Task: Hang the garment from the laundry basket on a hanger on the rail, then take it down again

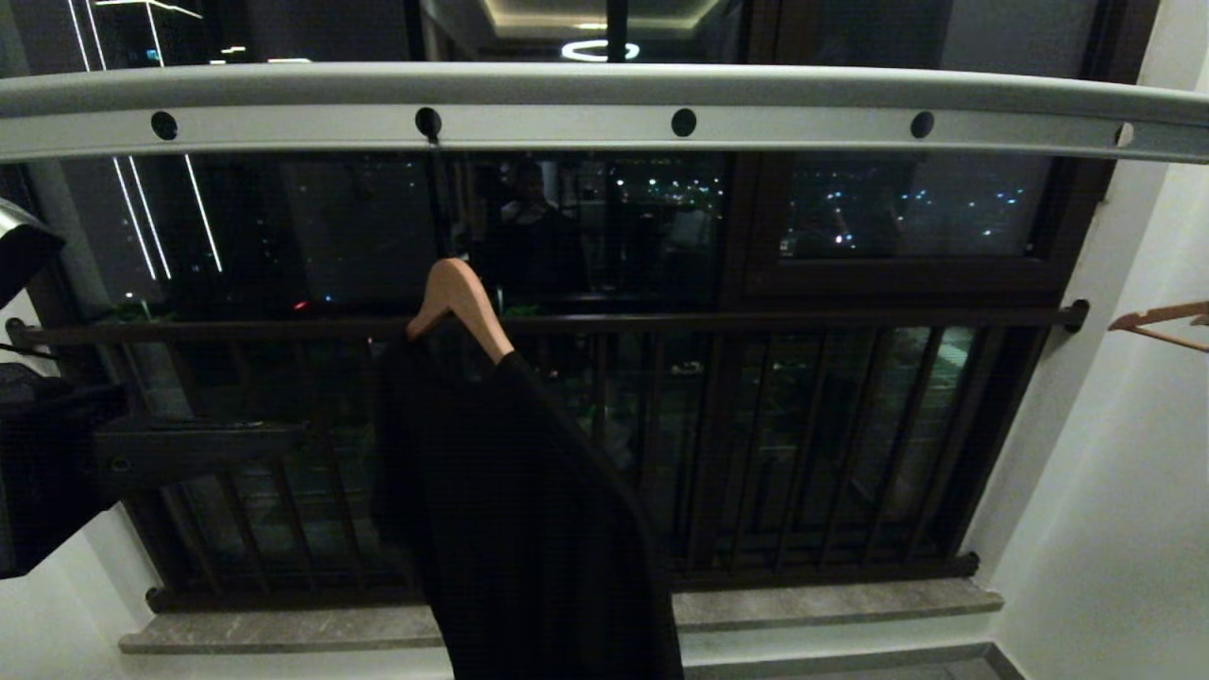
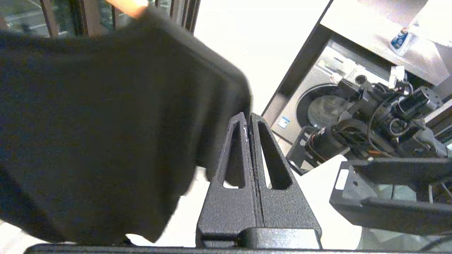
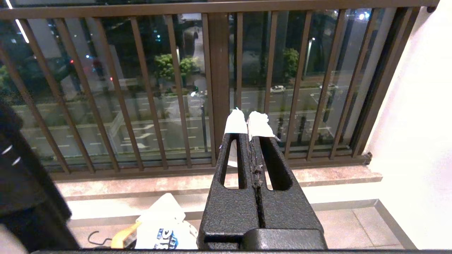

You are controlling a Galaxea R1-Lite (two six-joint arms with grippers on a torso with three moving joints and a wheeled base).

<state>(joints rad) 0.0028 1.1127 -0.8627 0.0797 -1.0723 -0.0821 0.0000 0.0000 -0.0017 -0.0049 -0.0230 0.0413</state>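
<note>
The black garment (image 1: pixel 529 510) hangs lengthwise downward from a pale wooden hanger (image 1: pixel 460 307) hooked into the long silver-grey holed rail (image 1: pixel 604 118), which runs left to right. Both hands are pressed together and empty: the left hand (image 2: pixel 248 118) beside the cloth, the right hand (image 3: pixel 250 121) facing the window bars (image 3: pixel 148 88).

The left gripper (image 2: pixel 249 118) has 2 black, grainy-textured fingers with long slots. The right gripper (image 3: pixel 250 123) matches, with white tape wrapping its fingertips (image 3: pixel 236 121).

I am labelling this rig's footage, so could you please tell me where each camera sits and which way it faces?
Head view: high, facing the window; sees the rail, hanger, garment; a dark arm part at the left edge.
Left wrist view: behind the shut left gripper, beside the garment.
Right wrist view: behind the shut right gripper, facing the window-guard bars.
Shared: the garment and the bars.
</note>
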